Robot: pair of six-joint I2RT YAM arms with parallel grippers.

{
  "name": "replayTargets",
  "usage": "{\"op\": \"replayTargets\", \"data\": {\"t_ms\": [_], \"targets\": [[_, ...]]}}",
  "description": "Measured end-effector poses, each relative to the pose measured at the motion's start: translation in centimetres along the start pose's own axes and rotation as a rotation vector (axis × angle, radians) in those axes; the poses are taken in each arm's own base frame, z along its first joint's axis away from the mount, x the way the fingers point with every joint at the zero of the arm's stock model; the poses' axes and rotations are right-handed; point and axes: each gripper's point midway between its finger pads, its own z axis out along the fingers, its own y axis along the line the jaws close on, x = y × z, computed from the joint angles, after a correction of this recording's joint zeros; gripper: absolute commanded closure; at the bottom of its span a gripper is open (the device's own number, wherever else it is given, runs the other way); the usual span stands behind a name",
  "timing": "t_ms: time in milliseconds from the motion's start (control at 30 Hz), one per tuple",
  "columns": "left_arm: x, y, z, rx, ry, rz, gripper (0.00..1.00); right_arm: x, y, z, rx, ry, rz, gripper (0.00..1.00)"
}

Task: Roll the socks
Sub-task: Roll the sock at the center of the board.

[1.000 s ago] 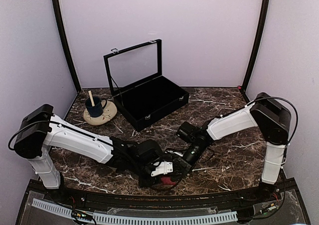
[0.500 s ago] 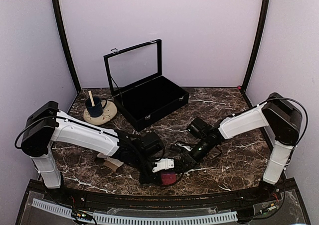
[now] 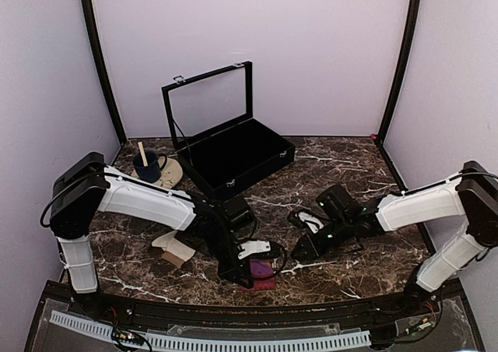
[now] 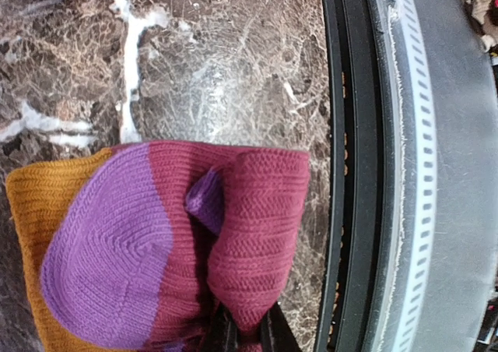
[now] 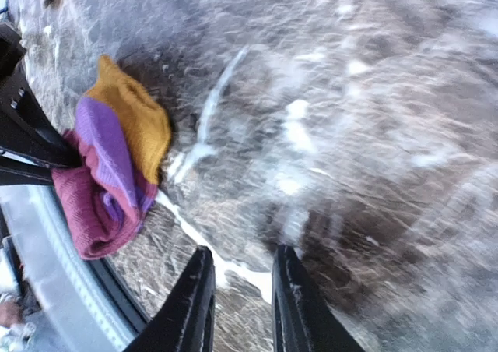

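Near the front edge of the table, the left gripper (image 4: 245, 332) is closed on the magenta-pink sock (image 4: 257, 227). Its two dark fingers (image 4: 222, 332) pinch a fold at one end of the cloth. The sock is bunched into a loose bundle. It is knitted, mostly magenta, with a rounded purple patch and an orange-yellow band at the far end. It sits on the dark brown, white-veined marble table (image 3: 350, 173), just beside the black front rail (image 4: 350, 173) and a pale perforated strip (image 4: 420, 173).

The right gripper (image 5: 241, 290) hovers low over the marble, near the sock but apart from it. Its black fingers (image 5: 193, 301) stand slightly parted with nothing between them. That wrist view is blurred.

From above, the two grippers point toward each other at the front middle of the table. The left arm's white link (image 3: 144, 204) slants in from the left and the right arm (image 3: 424, 206) stretches low from the right.

The cream-beige sock (image 3: 174, 248) lies folded on the marble, left of the pink one and just in front of the left arm. Farther back, a black case (image 3: 237, 156) stands with its glass lid raised. To its left is a beige saucer (image 3: 159, 182) bearing a dark blue cup (image 3: 146, 167) with a stick (image 3: 142, 152) in it.
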Motion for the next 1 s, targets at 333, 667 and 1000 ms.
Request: {"op": "replayTargets", "data": {"t_ms": [333,667,1000], "targets": [[0.1,-0.3,0.3,0.146,0.011,-0.087,1.0,0.2,1.3,-2.3,0.168,-0.19,-0.166,0.75],[0.4,-0.8,0.5,0.24,0.018,-0.142,1.0,1.8,5.8,-3.3,0.204,-0.29,-0.411,0.68],[0.5,-1.2,0.6,0.273,0.022,-0.167,1.0,5.2,9.5,-0.1,0.198,-0.162,-0.671,0.66]]}}
